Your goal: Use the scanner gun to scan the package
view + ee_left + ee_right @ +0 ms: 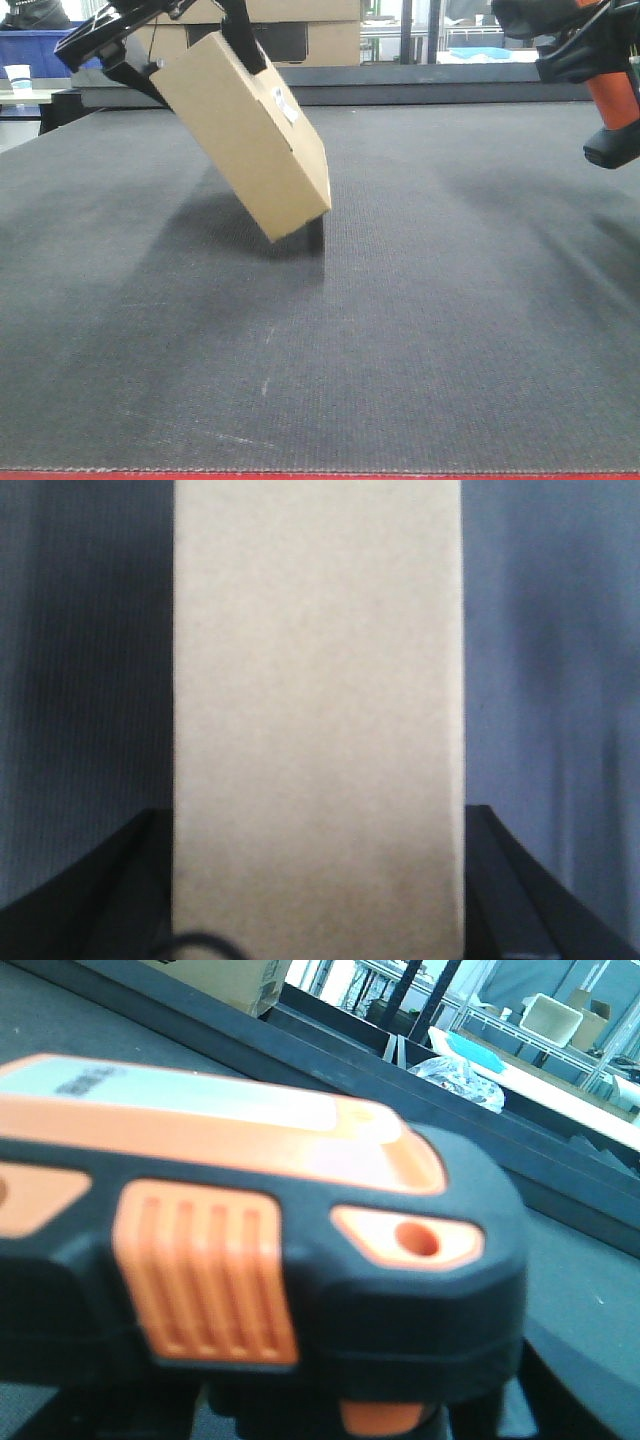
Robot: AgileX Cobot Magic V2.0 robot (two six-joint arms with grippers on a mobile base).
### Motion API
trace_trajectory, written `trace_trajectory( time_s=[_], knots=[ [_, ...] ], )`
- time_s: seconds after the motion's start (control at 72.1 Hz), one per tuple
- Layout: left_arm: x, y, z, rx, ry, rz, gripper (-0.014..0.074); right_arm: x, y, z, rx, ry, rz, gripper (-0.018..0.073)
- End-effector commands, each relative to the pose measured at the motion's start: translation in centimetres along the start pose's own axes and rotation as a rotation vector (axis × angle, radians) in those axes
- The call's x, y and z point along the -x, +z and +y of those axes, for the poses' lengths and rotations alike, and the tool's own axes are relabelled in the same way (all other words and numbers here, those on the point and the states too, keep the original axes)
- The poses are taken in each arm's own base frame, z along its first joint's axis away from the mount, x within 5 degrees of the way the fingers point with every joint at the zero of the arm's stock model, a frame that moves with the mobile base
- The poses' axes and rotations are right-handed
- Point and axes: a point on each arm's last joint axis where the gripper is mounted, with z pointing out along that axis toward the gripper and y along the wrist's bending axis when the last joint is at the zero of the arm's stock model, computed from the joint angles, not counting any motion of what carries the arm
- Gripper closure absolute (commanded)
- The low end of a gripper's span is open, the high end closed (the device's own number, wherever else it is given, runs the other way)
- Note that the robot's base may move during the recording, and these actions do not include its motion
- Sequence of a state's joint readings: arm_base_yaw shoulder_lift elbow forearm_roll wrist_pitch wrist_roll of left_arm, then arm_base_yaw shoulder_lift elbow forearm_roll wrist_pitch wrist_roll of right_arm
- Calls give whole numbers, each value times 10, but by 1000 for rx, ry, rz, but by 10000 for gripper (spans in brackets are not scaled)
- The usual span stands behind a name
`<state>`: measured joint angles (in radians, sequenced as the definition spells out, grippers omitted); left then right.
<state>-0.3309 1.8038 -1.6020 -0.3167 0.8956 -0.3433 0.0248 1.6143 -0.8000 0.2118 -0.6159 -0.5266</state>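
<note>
One small brown package point(245, 140) hangs tilted over the dark mat point(450, 320), lower corner almost down on it, white sticker point(287, 105) on the side towards the scanner gun point(612, 100). Left gripper point(205, 75) is clamped across its top end. Scanner's up in the air, well apart, with the right gripper point(570, 50) closed around it.

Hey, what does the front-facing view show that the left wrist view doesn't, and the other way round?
Front only: the white barcode sticker on the tilted package, the scanner gun aloft at right, larger cardboard boxes behind. Left wrist only: a plain sticker-free face of the package, close up. Both: the package in the left gripper, and the dark mat.
</note>
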Motion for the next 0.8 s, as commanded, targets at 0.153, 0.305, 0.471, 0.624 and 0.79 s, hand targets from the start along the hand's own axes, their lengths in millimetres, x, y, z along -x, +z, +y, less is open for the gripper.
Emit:
trace_trajectory(
  time_s=[0.153, 0.305, 0.471, 0.624, 0.79],
  knots=[
    [-4, -6, -7, -22, -5, 12, 707, 12, -4, -10, -80, 34, -81, 727],
    [-4, -6, -7, -22, -5, 12, 707, 12, -4, -11, -81, 34, -83, 727],
    [-4, -6, -7, -22, -5, 12, 707, 9, -1, -9, -70, 247, -82, 727],
    [-4, -6, -7, -22, -5, 14, 707, -6, 9, -4, -79, 463, -98, 727],
    [-4, -6, -7, -19, -4, 16, 707, -16, 17, -2, -108, 532, -170, 727]
  ],
)
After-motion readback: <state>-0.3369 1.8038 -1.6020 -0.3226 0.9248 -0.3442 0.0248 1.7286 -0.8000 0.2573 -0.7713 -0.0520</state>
